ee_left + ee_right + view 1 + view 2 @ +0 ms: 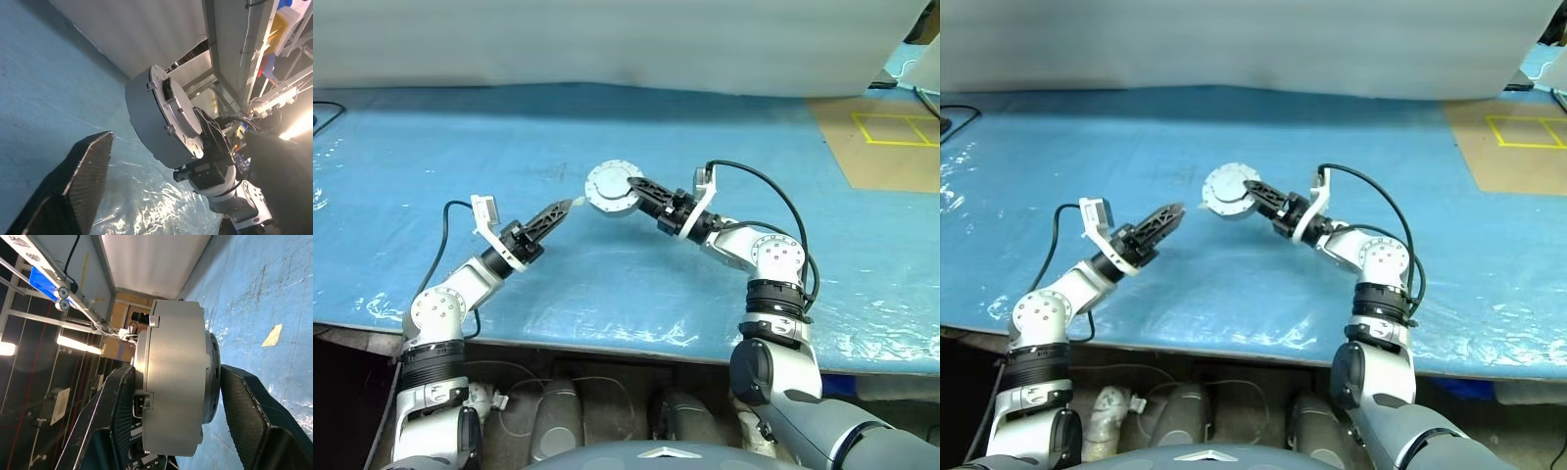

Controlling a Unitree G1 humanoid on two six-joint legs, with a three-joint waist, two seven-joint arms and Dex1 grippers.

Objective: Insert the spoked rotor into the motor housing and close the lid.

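The right end effector is clamping the closed motor housing above the bench; the left end effector, fingers apart, is hovering beside it. Best lowering it level.

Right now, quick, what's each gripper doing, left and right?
Left gripper: holding nothing, apart from the housing; open.
Right gripper: shut on the motor housing, held up off the table.

Head stereo pair: looking down across blue desk, both sharing motor housing. Wrist views: close on same housing from opposite sides.
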